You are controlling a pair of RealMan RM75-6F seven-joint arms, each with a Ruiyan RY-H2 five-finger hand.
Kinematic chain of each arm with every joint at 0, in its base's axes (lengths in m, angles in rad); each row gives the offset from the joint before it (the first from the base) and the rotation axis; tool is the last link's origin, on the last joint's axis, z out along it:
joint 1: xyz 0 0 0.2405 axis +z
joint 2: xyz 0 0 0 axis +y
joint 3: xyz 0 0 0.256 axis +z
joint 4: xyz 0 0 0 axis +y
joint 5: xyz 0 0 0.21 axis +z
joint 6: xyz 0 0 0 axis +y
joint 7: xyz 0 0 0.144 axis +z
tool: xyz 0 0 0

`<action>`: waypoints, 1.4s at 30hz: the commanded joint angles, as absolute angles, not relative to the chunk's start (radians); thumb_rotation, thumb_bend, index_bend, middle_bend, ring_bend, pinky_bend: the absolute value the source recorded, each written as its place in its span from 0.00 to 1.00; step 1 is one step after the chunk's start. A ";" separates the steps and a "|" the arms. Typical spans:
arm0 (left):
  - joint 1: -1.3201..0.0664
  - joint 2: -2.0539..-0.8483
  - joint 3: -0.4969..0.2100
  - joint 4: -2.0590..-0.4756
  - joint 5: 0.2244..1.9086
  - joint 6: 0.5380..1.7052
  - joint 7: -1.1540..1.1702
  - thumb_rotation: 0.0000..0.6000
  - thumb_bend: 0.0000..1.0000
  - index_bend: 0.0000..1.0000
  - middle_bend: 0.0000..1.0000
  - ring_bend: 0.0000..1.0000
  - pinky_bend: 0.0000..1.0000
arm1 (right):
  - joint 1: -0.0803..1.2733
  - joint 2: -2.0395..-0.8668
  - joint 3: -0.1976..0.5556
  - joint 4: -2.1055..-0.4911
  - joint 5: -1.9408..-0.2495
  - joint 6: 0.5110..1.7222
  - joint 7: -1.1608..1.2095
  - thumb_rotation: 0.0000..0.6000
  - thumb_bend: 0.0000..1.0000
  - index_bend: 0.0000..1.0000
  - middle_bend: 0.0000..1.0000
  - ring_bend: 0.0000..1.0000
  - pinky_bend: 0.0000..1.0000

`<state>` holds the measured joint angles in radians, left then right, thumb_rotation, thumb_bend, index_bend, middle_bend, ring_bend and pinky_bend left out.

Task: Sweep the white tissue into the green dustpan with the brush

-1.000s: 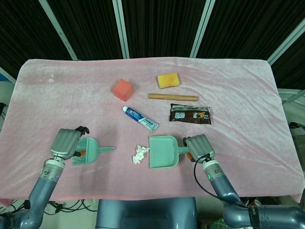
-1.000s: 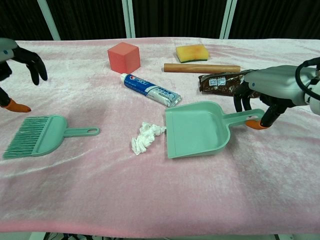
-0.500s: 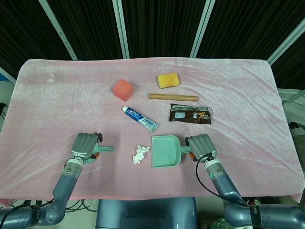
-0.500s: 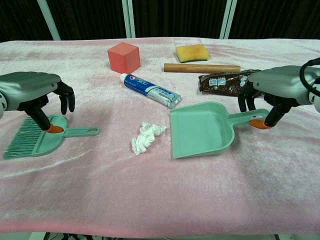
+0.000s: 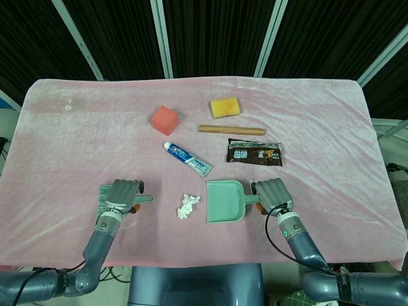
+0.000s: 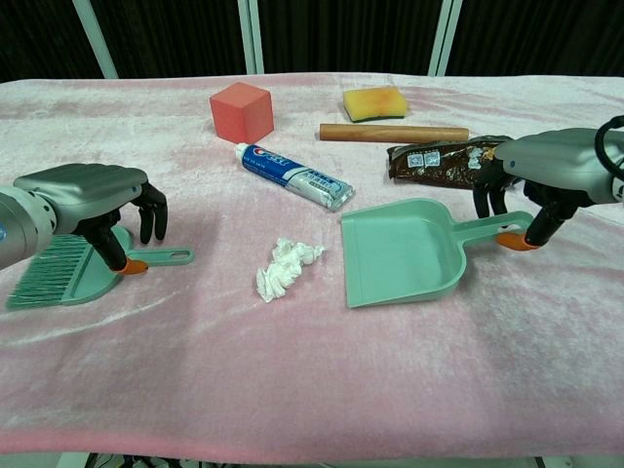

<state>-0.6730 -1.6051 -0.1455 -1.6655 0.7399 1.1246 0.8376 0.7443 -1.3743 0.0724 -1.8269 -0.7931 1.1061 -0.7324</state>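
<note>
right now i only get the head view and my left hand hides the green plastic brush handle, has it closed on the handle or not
Observer: Not closed. In the chest view the left hand arches over the green plastic brush. Its dark fingers hang apart above the handle, and only the orange thumb tip sits against it.
Operator: ok and the right hand on the green dustpan handle
Observer: In the chest view the green plastic dustpan has its handle running between the right hand's orange thumb tip in front and its fingers behind. It looks pinched, but I can't confirm a firm grip.
</note>
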 commanded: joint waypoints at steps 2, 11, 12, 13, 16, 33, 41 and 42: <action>-0.685 -1.619 -0.139 -1.649 0.722 1.126 0.845 1.00 0.26 0.45 0.46 0.89 1.00 | 0.745 -1.371 0.072 -1.826 -0.790 1.106 -0.730 1.00 0.47 0.69 0.66 0.89 0.96; -0.699 -1.630 -0.132 -1.630 0.700 1.129 0.841 1.00 0.29 0.46 0.47 0.89 1.00 | 0.747 -1.367 0.070 -1.824 -0.788 1.105 -0.726 1.00 0.47 0.69 0.66 0.89 0.96; -0.700 -1.631 -0.131 -1.629 0.699 1.129 0.841 1.00 0.30 0.47 0.48 0.89 1.00 | 0.747 -1.367 0.070 -1.823 -0.788 1.105 -0.726 1.00 0.47 0.69 0.66 0.89 0.96; -0.701 -1.631 -0.130 -1.627 0.697 1.128 0.840 1.00 0.31 0.48 0.49 0.89 1.00 | 0.748 -1.367 0.070 -1.823 -0.787 1.105 -0.727 1.00 0.47 0.69 0.66 0.89 0.96; -0.705 -1.635 -0.128 -1.621 0.696 1.129 0.836 1.00 0.36 0.51 0.52 0.90 1.00 | 0.748 -1.366 0.069 -1.824 -0.785 1.107 -0.727 1.00 0.47 0.69 0.66 0.89 0.96; -0.691 -1.634 -0.150 -1.647 0.943 1.086 0.541 1.00 0.42 0.58 0.60 0.91 1.00 | 0.759 -1.358 0.065 -1.863 -0.770 1.131 -0.770 1.00 0.47 0.69 0.66 0.89 0.96; -0.720 -1.682 -0.175 -1.641 1.008 1.038 0.444 1.00 0.42 0.58 0.60 0.91 1.00 | 0.774 -1.369 0.068 -1.882 -0.733 1.149 -0.809 1.00 0.47 0.69 0.66 0.89 0.96; -0.723 -1.693 -0.181 -1.639 1.008 1.034 0.428 1.00 0.42 0.58 0.60 0.91 1.00 | 0.775 -1.369 0.069 -1.883 -0.729 1.151 -0.811 1.00 0.47 0.69 0.66 0.89 0.96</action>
<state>-0.7162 -1.6796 -0.1724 -1.6410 1.0062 1.0429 0.4429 0.7741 -1.3683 0.0681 -1.8814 -0.7309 1.1495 -0.8098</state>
